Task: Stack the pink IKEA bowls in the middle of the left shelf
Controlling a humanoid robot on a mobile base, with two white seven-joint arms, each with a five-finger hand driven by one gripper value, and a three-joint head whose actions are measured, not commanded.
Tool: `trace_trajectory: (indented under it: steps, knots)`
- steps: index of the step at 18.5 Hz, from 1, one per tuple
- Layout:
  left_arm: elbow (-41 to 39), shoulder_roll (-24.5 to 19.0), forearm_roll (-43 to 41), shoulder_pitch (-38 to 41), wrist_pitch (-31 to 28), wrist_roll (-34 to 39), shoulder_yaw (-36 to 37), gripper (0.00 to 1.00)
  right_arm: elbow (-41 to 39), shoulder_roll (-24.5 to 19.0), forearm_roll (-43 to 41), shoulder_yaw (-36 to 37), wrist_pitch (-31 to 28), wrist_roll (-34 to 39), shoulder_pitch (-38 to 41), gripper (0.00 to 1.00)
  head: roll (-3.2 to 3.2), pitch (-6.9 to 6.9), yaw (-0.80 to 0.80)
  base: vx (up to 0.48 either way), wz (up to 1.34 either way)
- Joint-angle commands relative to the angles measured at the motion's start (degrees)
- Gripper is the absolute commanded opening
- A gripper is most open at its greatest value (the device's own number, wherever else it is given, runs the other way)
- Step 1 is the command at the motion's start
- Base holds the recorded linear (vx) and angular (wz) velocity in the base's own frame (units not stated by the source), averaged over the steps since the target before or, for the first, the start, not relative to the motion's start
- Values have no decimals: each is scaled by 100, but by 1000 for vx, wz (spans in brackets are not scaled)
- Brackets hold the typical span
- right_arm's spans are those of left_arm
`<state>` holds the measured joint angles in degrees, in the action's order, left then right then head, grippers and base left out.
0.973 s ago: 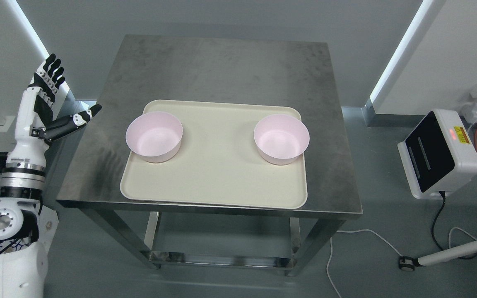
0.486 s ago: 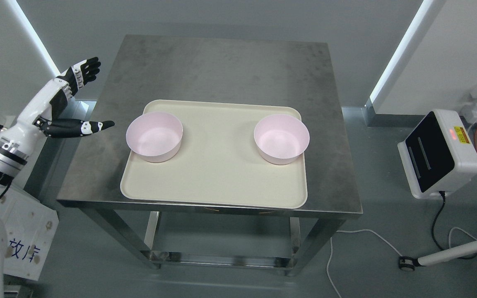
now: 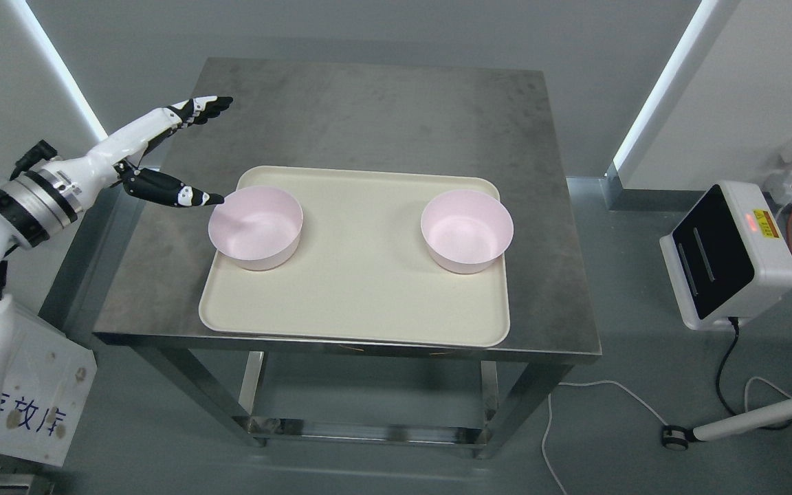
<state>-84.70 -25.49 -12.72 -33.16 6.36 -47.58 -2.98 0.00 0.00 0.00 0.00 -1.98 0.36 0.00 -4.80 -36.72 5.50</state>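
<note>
My left hand (image 3: 155, 155) hung wide open and empty, thumb tip at the left pink bowl (image 3: 256, 227) rim, on the tray (image 3: 361, 302).

At the lower left of the frame a white box (image 3: 42, 405) carries blue Chinese characters — "放库" can be made out, with a cut-off character before them. On the white device (image 3: 729, 254) at right, a yellow label (image 3: 767, 224) — too small to read.

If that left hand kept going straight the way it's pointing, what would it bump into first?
Probably the left pink bowl: the left hand is open, its thumb tip already at that bowl's rim. The upper fingers point over the bare steel table. Height is hard to judge.
</note>
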Motion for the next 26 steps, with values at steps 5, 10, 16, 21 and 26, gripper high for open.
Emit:
trace_trajectory:
  steps: [5,10,16,21,26]
  knots:
    - [542,-62,-855,-348,-143,-208,1141,87,-193,100,0,62,4,-1,167,100,0,0,0,0,0]
    - [542,272,-855,-384,-618,-287,1229,78,-193,100,0,62,-5,-1,167,100,0,0,0,0,0]
    - [542,466,-847,-454,-627,-296,1186,56,-193,100,0,70,4,-1,167,100,0,0,0,0,0]
    - [595,667,-838,-542,-574,-305,1063,36,-193,100,0,62,-4,-1,167,100,0,0,0,0,0]
    - [674,888,-838,-542,-330,-305,860,12,-193,100,0,70,-5,-1,167,100,0,0,0,0,0]
